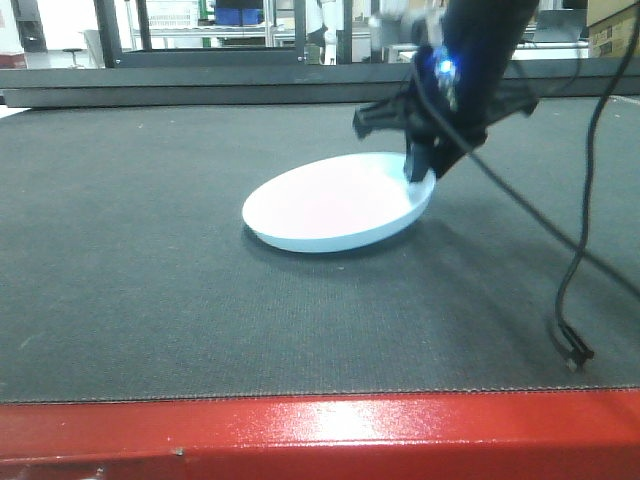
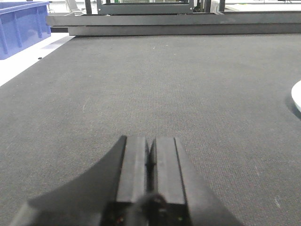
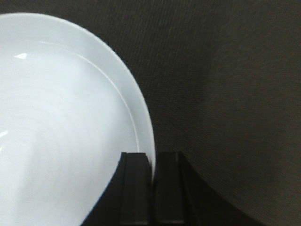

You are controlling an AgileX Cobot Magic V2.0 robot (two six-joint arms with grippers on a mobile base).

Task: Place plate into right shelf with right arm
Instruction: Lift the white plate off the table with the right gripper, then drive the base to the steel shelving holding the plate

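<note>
The white plate [image 1: 335, 205] with its pale blue rim is tilted, its right side lifted off the dark mat [image 1: 130, 280] of the red-framed table. My right gripper [image 1: 420, 165] comes down from the upper right on the black right arm [image 1: 480, 60] and is shut on the plate's right rim. In the right wrist view, one finger sits over the plate [image 3: 61, 117] and the other outside its edge, with the right gripper [image 3: 152, 162] pinching the rim. My left gripper [image 2: 150, 146] hovers low over bare mat, shut and empty, with a sliver of the plate [image 2: 297, 96] at the far right. The right shelf is out of view.
A thin black cable [image 1: 575, 345] hangs from the right arm and ends loose on the mat. The table's red front edge [image 1: 320, 430] is near the camera. A blue bin [image 2: 21, 28] stands beyond the mat's left side. Metal racks [image 1: 200, 30] stand behind the table.
</note>
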